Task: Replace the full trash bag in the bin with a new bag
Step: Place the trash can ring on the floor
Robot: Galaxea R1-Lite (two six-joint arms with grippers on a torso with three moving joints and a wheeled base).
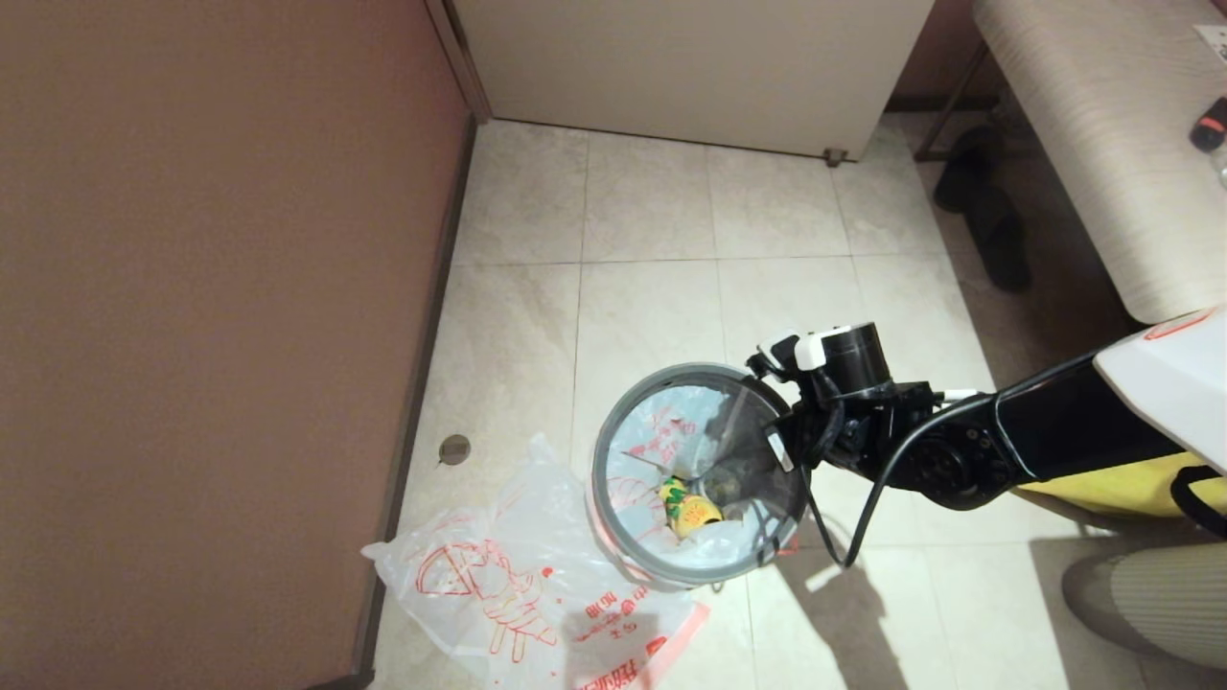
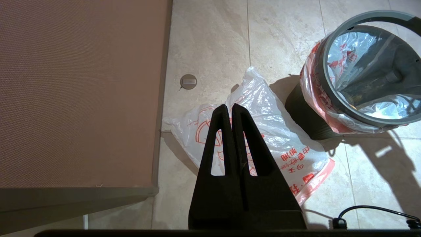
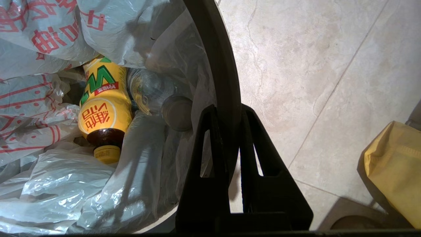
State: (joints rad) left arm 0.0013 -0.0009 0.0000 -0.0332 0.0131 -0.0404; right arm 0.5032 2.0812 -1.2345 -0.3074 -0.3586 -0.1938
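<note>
Nearest the robot, the thin translucent white plastic new bag point(image 1: 522, 585) w/ a big red line-drawn cartoon lay flat on the pale floor tiles point(image 1: 652, 240), beside the brown wall point(image 1: 211, 287). Its long axis ran from the wall side out toward the robot's right, pink-red edge band at the right end. Red characters were printed near that band, too crumpled to read.

The left gripper point(image 2: 229, 107) hung over that bag, black fingers pressed together, nothing between them.

Just beyond, touching the bag's edge, stood the small round black bin point(image 1: 698, 471) w/ its thin grey rim ring point(image 1: 613, 422), mouth up. The right gripper point(image 3: 227, 110) was at the rim on the robot's right side, fingers nearly closed, one inside and one outside, pinching the grey ring.

The full trash bag point(image 3: 65, 197), translucent white plastic w/ red print, lined the bin, its orange-red top band folded out over the rim. Inside lay a yellow drink bottle point(image 3: 103, 108), yellow cap end pointing toward the near rim, green "W"-like logo and red characters on the label. A clear plastic bottle point(image 3: 154, 95) lay next to it.

Further off: a round floor drain cap point(image 1: 454, 448) by the wall, then a pale door point(image 1: 690, 67), dark slippers point(image 1: 987, 206) and a beige bench point(image 1: 1102, 144) at far right.
</note>
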